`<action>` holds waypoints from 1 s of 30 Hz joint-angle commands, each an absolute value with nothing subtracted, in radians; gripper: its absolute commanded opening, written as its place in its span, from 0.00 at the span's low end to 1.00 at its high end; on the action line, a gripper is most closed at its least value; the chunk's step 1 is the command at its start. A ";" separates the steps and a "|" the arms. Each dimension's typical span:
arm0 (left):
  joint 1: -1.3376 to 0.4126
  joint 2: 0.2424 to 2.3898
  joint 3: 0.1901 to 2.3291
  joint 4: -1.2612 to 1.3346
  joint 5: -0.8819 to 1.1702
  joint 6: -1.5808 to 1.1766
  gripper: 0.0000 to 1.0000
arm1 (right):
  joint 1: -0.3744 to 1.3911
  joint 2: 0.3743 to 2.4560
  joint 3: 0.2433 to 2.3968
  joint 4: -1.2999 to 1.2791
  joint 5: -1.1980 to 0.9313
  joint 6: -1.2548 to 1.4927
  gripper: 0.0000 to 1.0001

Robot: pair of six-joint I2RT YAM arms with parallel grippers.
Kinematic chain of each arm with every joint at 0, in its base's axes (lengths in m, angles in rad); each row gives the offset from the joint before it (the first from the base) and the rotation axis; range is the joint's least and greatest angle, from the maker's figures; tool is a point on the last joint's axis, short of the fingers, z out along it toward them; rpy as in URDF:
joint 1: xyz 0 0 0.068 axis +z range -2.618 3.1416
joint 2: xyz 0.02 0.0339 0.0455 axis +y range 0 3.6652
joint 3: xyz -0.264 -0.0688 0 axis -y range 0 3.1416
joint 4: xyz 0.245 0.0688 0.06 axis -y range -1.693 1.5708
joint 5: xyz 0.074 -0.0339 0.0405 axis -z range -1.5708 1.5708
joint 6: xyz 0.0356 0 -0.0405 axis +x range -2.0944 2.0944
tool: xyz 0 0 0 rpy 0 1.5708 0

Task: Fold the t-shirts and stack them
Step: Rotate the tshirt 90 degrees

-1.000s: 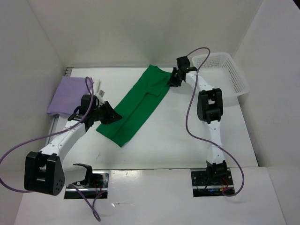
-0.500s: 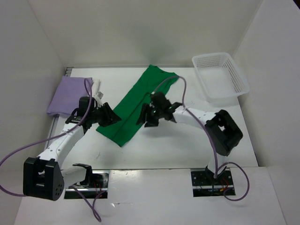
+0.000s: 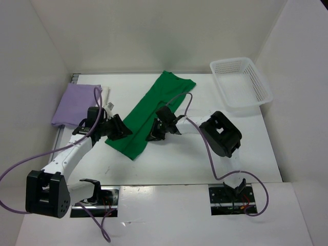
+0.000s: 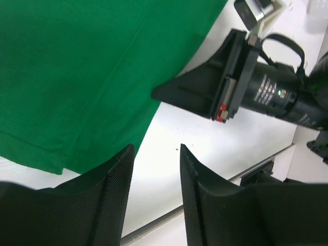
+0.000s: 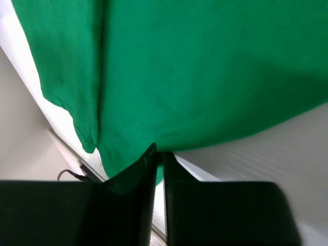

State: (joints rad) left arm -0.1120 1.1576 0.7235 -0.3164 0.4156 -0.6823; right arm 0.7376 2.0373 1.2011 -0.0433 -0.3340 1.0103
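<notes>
The green t-shirt lies as a long folded strip running diagonally across the table. My left gripper sits at the strip's near left edge. It is open, with only bare table between its fingers and green cloth under the left one. My right gripper is at the strip's near right edge, its jaws shut on the hem of the green cloth. The lavender t-shirt lies folded at the back left. A small white bit shows beside it.
A white lattice basket stands at the back right corner. White walls close in the table on three sides. Purple cables loop from both arms over the table. The arm bases are bolted at the near edge.
The right arm swung from the strip's far end near the basket to its near right edge and closed its jaws there. The left gripper opened wider, staying in place.
</notes>
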 commanded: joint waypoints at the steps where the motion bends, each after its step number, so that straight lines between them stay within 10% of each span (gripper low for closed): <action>1: -0.153 1.138 0.718 -0.322 0.411 -0.660 0.48 | 0.709 2.080 1.221 -0.081 -0.238 0.991 0.09; 9: -0.291 1.164 0.672 -0.250 0.376 -0.729 0.48 | 0.505 1.714 0.928 -0.259 -0.149 0.807 0.02; 13: -0.333 1.201 0.683 -0.250 0.376 -0.729 0.48 | 0.457 1.568 0.867 -0.351 -0.147 0.753 0.51; 15: -0.347 1.212 0.683 -0.271 0.376 -0.719 0.48 | 0.457 1.476 0.855 -0.393 -0.182 0.762 0.52; 23: -0.383 1.252 0.673 -0.337 0.353 -0.707 0.46 | 0.457 1.269 0.662 -0.335 -0.285 0.897 0.02; 30: -0.443 1.364 0.686 -0.316 0.302 -0.707 0.46 | 0.466 1.261 0.571 -0.238 -0.368 0.959 0.00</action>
